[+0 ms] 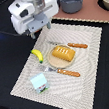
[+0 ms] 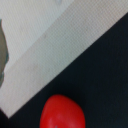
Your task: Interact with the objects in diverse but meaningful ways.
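One arm: white robot gripper (image 1: 40, 28) is hovering over the placemat's corner; jaws are wide open.
Fruit: round red tomato-like fruit (image 2: 62, 112) is sitting on black cloth beside the woven beige placemat (image 2: 45, 45).

red tomato-like fruit (image 2: 62, 112) on dark surface (image 2: 102, 75) — just off pale mat (image 2: 45, 45) edge

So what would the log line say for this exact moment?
gripper: over mat edge, open | tomato: on dark table, under wrist | loaf, banana, carton: on mat
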